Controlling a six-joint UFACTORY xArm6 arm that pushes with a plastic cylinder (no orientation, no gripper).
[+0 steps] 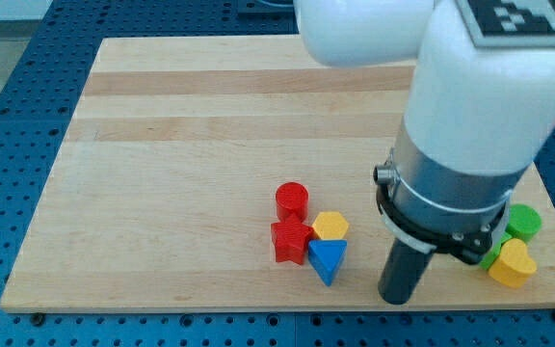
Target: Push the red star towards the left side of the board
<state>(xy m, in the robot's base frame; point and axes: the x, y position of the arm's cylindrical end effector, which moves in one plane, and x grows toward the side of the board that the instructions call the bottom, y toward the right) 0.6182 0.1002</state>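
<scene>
The red star lies near the board's bottom edge, a little right of centre. It touches a red cylinder just above it, a yellow hexagon to its right and a blue triangle at its lower right. My tip is the dark rod's lower end, to the right of this cluster and slightly below it, apart from the blocks.
The wooden board lies on a blue perforated table. A green cylinder, a yellow heart and a partly hidden green block sit at the view's bottom right. The white arm covers the upper right.
</scene>
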